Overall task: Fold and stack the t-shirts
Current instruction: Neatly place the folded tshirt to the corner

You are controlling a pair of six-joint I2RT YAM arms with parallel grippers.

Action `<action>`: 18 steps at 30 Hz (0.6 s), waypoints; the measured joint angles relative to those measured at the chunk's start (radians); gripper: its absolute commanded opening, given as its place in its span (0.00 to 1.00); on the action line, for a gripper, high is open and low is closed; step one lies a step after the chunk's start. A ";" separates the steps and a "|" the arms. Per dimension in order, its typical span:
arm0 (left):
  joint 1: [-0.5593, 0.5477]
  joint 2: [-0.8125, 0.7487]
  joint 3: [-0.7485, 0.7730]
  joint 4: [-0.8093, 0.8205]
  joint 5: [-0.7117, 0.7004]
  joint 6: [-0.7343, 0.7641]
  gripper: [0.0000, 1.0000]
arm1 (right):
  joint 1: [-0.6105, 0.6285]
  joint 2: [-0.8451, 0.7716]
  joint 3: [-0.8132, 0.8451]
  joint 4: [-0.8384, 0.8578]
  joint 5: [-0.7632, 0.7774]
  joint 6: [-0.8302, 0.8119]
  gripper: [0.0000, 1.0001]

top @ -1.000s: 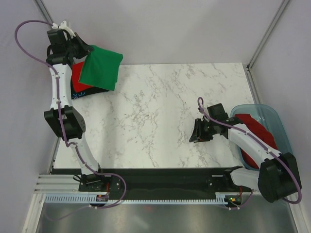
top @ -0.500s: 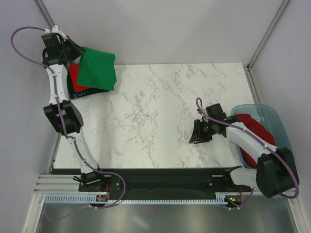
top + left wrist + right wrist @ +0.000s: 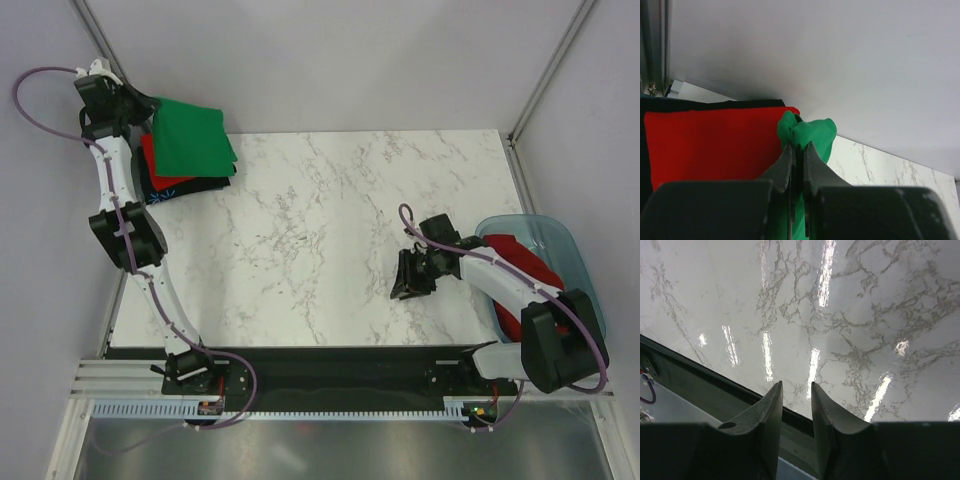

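Over red tee (image 3: pixel 715 145), far L: green tee (image 3: pixel 192 140)

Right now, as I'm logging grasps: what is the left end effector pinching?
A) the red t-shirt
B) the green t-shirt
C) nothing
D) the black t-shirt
B: the left end effector is shut on a bunched edge of the green t-shirt, over the red t-shirt.

Change over the last second: the left arm (image 3: pixel 112 180) has swung back toward the far-left corner, carrying the green t-shirt (image 3: pixel 192 140) pinched in its closed jaws. The shirt has shifted left and lies flatter, covering more of the red t-shirt (image 3: pixel 150 158) beneath. The right arm (image 3: pixel 510 285) has drawn its large near joint slightly leftward.
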 measured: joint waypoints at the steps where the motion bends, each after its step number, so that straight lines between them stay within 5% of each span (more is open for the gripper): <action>1: 0.003 0.011 0.007 0.006 0.000 0.000 0.02 | 0.000 0.006 0.000 0.000 0.003 0.000 0.36; 14: 0.057 0.161 0.066 0.137 -0.015 -0.001 0.06 | 0.000 0.097 0.000 0.002 0.031 0.000 0.35; 18: 0.062 0.195 0.067 0.175 -0.050 0.005 0.58 | 0.000 0.130 0.000 0.008 0.032 0.000 0.34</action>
